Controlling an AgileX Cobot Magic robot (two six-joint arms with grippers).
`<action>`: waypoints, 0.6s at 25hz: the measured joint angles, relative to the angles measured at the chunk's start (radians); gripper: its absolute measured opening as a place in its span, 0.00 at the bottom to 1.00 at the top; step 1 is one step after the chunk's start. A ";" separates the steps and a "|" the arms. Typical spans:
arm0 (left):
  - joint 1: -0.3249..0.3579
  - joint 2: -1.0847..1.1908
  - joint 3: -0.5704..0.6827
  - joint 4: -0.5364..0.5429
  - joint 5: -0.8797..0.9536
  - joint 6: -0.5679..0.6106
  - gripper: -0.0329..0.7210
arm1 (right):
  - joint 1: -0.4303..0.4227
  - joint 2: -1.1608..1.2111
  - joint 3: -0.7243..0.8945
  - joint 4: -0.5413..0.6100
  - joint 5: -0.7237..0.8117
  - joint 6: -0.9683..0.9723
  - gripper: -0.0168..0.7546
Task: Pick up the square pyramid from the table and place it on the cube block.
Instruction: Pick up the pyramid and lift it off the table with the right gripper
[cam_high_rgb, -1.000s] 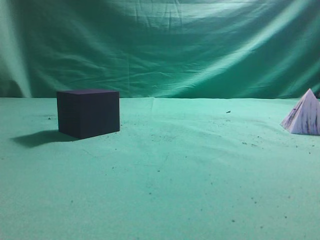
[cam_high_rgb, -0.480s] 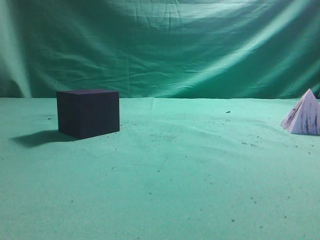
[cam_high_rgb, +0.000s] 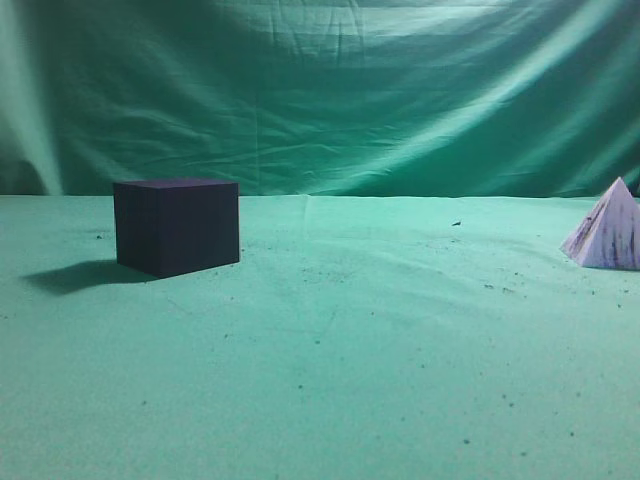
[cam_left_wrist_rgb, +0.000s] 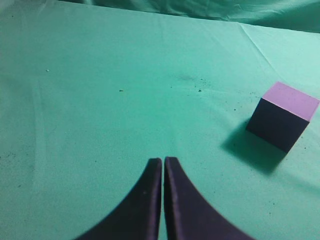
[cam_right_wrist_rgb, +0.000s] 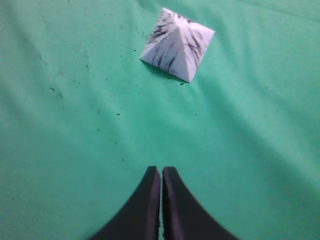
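The square pyramid (cam_high_rgb: 610, 233), pale with dark streaks, stands on the green table (cam_high_rgb: 350, 340) at the far right edge of the exterior view. It also shows in the right wrist view (cam_right_wrist_rgb: 177, 44), well ahead of my right gripper (cam_right_wrist_rgb: 161, 170), which is shut and empty above the cloth. The dark cube block (cam_high_rgb: 177, 225) stands at the left. It shows in the left wrist view (cam_left_wrist_rgb: 282, 116), ahead and to the right of my left gripper (cam_left_wrist_rgb: 163, 161), which is shut and empty. Neither gripper shows in the exterior view.
A wrinkled green cloth backdrop (cam_high_rgb: 320, 90) hangs behind the table. Small dark specks dot the cloth (cam_right_wrist_rgb: 85, 65).
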 joint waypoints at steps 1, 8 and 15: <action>0.000 0.000 0.000 0.000 0.000 0.000 0.04 | 0.019 0.035 -0.016 -0.011 -0.008 0.022 0.02; 0.000 0.000 0.000 0.000 0.000 0.000 0.04 | 0.026 0.278 -0.137 -0.052 -0.085 0.177 0.41; 0.000 0.000 0.000 0.000 0.000 0.000 0.04 | 0.025 0.436 -0.213 -0.058 -0.151 0.304 0.86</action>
